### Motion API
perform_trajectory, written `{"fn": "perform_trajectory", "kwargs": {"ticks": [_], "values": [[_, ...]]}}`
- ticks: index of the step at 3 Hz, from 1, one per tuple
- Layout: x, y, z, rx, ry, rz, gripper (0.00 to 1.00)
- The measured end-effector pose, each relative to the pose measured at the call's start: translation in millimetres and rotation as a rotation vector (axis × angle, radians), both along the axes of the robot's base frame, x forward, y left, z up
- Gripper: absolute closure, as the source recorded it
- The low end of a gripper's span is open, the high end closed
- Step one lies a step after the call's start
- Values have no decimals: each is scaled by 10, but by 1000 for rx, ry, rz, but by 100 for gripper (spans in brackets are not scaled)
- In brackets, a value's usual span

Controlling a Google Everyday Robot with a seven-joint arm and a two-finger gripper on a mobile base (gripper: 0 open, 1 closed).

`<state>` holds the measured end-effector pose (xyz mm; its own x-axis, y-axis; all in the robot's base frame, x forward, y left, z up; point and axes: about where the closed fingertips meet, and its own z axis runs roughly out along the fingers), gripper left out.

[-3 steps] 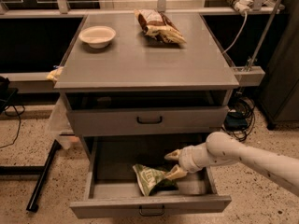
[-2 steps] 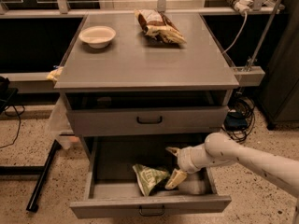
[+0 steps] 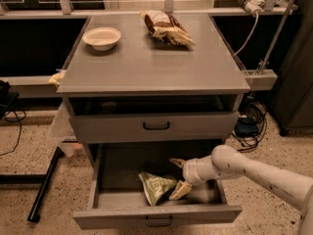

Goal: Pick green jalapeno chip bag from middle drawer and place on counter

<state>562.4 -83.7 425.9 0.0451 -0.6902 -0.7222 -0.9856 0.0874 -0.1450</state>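
Observation:
The middle drawer (image 3: 156,213) is pulled open below the closed handled drawer (image 3: 156,126). The green jalapeno chip bag (image 3: 154,186) lies crumpled on the drawer floor, near its front middle. My gripper (image 3: 177,176) reaches into the drawer from the right on a white arm. It is open, with one finger (image 3: 176,162) behind the bag's right end and the other finger (image 3: 180,191) in front of it, close to the bag's edge. The grey counter (image 3: 151,62) is the cabinet's top.
A white bowl (image 3: 101,37) sits at the counter's back left. A brown-and-cream chip bag (image 3: 166,27) lies at the back middle. A black stand leg (image 3: 44,185) lies on the floor to the left. Cables (image 3: 249,121) hang at the right.
My gripper has moved left and slightly down inside the drawer, closer to the green bag's right end. The bag has not moved.

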Motion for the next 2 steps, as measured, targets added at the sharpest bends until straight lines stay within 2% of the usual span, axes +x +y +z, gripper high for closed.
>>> {"fn": "perform_trajectory", "kwargs": {"ticks": [1,2], "values": [[-12,31,-179,21,5,7,16],[-69,46,-397,37,25,10,34]]}}
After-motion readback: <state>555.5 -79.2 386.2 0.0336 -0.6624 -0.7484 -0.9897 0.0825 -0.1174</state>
